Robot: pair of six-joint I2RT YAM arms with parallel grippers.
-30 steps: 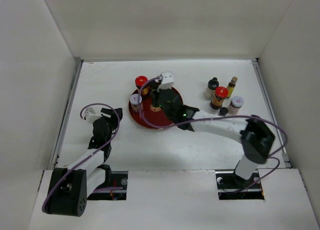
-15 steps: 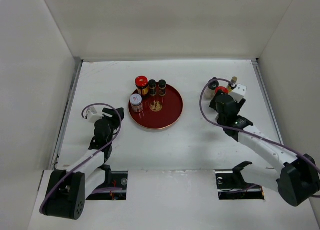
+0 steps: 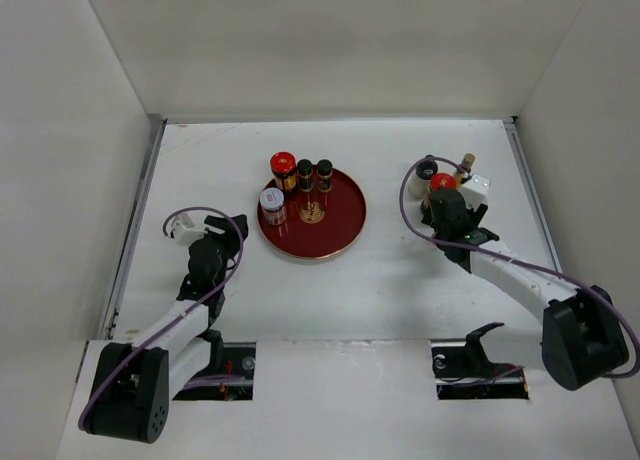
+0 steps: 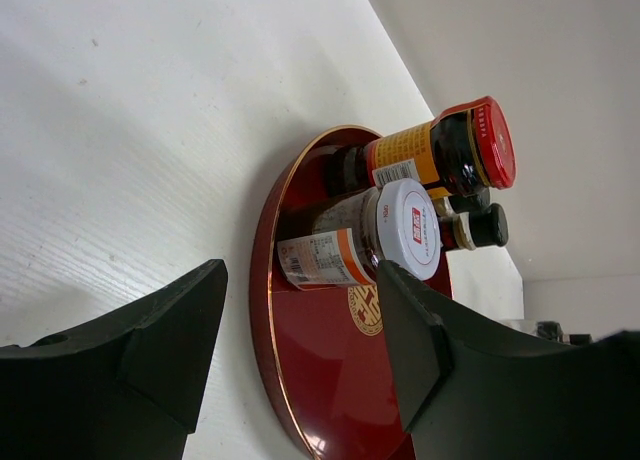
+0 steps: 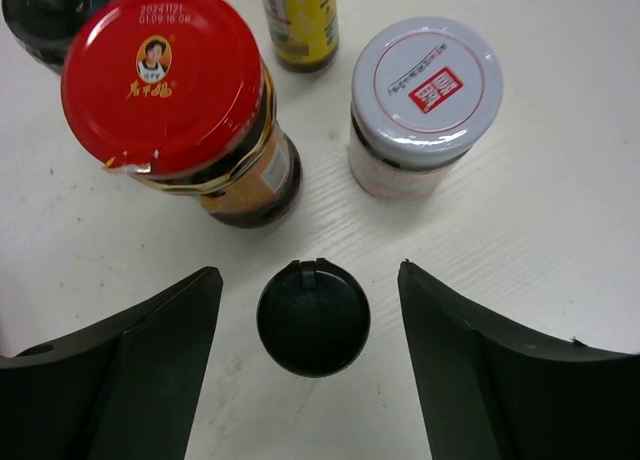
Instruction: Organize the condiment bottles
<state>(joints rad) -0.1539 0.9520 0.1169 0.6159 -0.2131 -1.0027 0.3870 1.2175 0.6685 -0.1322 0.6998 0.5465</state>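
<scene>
I see a robot lab cell: plain white walls (image 3: 320,50) box in a white table (image 3: 400,290), with left arm (image 3: 205,260) and right arm (image 3: 510,270) mounted at its near edge

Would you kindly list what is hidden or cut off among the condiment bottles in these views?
- Right wrist: slim yellow bottle, top cut by upper edge; small black-capped bottle, body hidden beneath its cap.
- Top view: white-lidded glass jar, covered by right gripper.
- Left wrist: tiny black-capped bottle on red round tray, body behind another white-lidded jar.

Nine condiment bottles (image 3: 283,164), one red round tray (image 3: 335,225).
</scene>
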